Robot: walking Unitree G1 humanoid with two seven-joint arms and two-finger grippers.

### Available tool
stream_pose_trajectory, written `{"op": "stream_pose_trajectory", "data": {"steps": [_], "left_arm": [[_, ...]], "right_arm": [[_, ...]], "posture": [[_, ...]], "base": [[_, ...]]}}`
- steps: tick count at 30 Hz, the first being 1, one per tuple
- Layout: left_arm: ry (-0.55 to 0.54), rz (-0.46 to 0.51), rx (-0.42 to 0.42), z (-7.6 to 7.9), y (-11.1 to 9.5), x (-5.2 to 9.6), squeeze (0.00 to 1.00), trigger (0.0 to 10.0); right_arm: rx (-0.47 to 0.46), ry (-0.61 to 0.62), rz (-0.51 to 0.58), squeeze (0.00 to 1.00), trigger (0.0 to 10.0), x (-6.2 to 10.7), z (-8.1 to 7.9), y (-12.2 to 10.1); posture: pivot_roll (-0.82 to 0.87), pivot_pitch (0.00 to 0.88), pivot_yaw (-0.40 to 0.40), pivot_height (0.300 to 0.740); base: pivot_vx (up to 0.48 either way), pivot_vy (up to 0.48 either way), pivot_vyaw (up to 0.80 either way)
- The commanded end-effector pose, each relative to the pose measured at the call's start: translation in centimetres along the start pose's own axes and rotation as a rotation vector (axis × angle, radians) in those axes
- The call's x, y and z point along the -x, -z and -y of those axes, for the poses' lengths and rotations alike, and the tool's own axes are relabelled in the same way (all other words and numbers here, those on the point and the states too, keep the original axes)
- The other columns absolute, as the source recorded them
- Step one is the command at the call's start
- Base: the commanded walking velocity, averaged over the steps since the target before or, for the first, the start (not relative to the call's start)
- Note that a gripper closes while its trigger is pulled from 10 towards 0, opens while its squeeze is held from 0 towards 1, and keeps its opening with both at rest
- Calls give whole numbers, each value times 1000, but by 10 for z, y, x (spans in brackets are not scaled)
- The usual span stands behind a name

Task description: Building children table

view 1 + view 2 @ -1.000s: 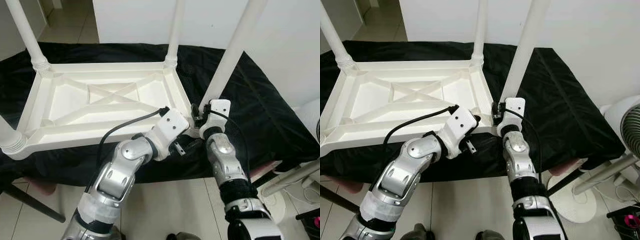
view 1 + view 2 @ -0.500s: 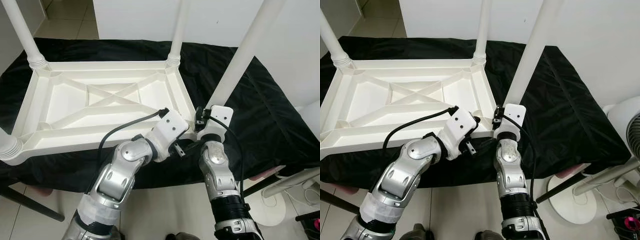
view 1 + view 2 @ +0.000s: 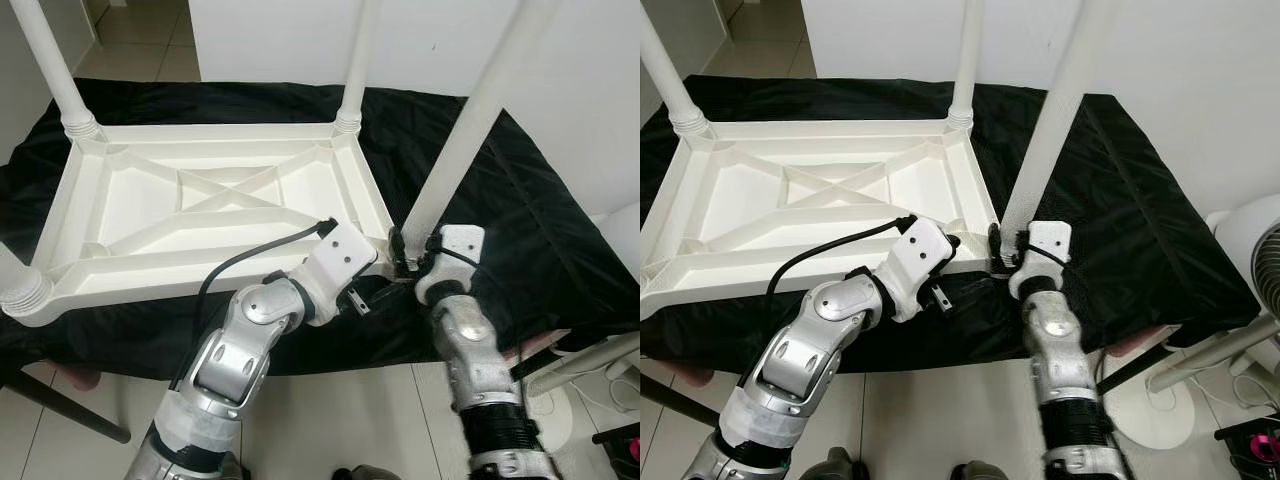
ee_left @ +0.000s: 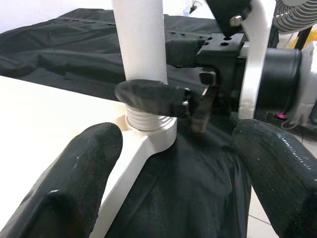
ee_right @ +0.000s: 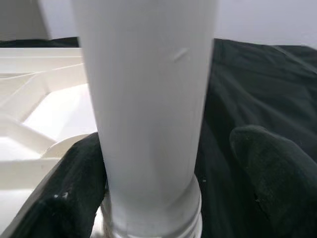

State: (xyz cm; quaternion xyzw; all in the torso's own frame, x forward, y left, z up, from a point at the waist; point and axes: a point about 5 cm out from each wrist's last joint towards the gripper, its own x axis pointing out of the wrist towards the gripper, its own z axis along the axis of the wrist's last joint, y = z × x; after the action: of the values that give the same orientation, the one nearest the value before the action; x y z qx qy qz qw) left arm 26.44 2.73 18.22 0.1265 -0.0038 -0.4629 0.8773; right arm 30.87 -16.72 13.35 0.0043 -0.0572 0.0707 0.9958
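A white plastic children's table lies upside down on a black cloth. White legs rise from its corners. At the near right corner the leg leans up to the right from its threaded base. My right gripper is open around that base; one finger touches the leg, and the other stands a little apart. Just below the same corner my left gripper is open, its fingers spread wide and holding nothing.
Further legs stand at the far left, far right and near left corners. A white fan on its round base stands on the tiled floor to my right. A white wall backs the cloth.
My right forearm and wrist have swung out to the right while the gripper stayed at the leg's base. The left arm has barely moved. The camera shifted slightly.
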Motion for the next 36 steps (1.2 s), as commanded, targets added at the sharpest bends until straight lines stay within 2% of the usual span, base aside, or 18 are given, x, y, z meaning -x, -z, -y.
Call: {"op": "stream_pose_trajectory", "data": {"steps": [1, 2, 8, 11, 18, 19, 21, 22, 23, 24, 25, 36], "left_arm": [[-67, 4, -14, -3, -2, -1, 0, 10000], [-66, 4, -15, -4, -2, -1, 0, 10000], [-64, 4, -20, -6, -3, -1, 0, 10000], [-58, 6, -24, -5, -4, -2, 0, 10000], [-55, 5, -30, -7, -6, -3, 0, 10000], [-56, 4, -31, -7, -6, -2, 0, 10000], [-57, 4, -32, -7, -6, -2, 0, 10000], [-58, 4, -32, -7, -6, -2, 0, 10000], [-60, 4, -32, -8, -7, -2, 0, 10000], [-61, 5, -33, -8, -7, -2, 0, 10000], [-62, 5, -32, -8, -7, -2, 0, 10000], [-63, 6, -30, -7, -7, -1, 0, 10000]], "right_arm": [[-11, -61, -21, 0, 10000, 2, 7, 5], [0, -119, -21, 0, 10000, 1, 8, 4], [38, -237, -22, 0, 10000, -6, 13, 1], [93, -333, -25, 0, 10000, -18, 13, -2], [138, -437, -53, 0, 10000, -34, 9, -3], [145, -455, -61, 0, 7765, -36, 9, -3], [149, -466, -65, 0, 7765, -37, 8, -3], [156, -482, -71, 0, 4039, -38, 9, -3], [163, -491, -81, 0, 3490, -39, 9, -2], [171, -500, -86, 0, 1451, -40, 10, 0], [174, -505, -93, 0, 0, -40, 11, 2], [138, -449, -149, 0, 0, -36, 22, 16]], "posture": [[-76, 24, -42, 740], [-76, 24, -42, 740], [-78, 28, -28, 740], [-71, 29, -22, 740], [-59, 28, -23, 740], [-57, 28, -24, 740], [-56, 27, -25, 740], [-54, 27, -26, 740], [-52, 28, -28, 740], [-52, 28, -28, 740], [-53, 29, -29, 740], [-56, 36, -28, 740]], "base": [[0, 0, 0], [0, 0, 0], [0, 0, 0], [0, 0, 0], [0, 0, 0], [0, 0, 0], [0, 0, 0], [0, 0, 0], [0, 0, 0], [0, 0, 0], [0, 0, 0], [0, 0, 0]]}}
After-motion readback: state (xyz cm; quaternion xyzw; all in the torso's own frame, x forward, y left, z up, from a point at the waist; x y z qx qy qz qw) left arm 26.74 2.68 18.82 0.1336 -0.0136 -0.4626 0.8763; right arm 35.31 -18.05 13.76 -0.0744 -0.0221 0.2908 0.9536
